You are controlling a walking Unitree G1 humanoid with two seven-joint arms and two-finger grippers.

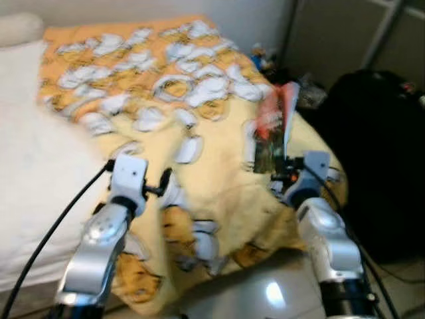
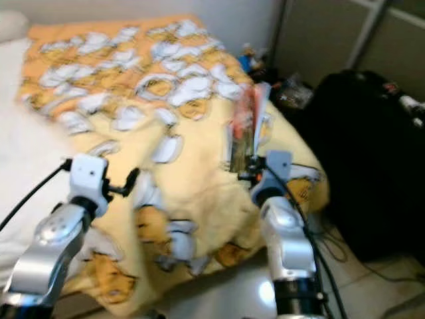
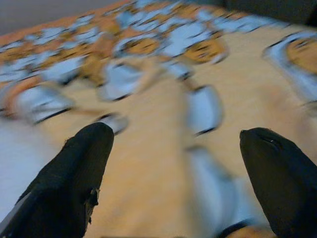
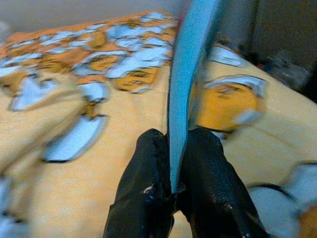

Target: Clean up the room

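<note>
A thin red and green packet [image 1: 271,129] stands on edge above the bed's right side, pinched in my right gripper [image 4: 176,148]. In the right wrist view it shows as a pale blue sheet [image 4: 185,64] rising between the two black fingers. My left gripper [image 3: 178,158] is open over the yellow blanket [image 1: 219,179] printed with white and orange cartoon shapes, with nothing between its fingers. The left arm [image 1: 106,232] reaches over the bed's near corner. All views are blurred.
A white sheet and pillow [image 1: 26,133] cover the bed's left side. A large black bag [image 1: 378,153] stands right of the bed, with small clutter [image 1: 265,60] behind it near the wall. Cables lie on the pale tiled floor [image 1: 265,292] in front.
</note>
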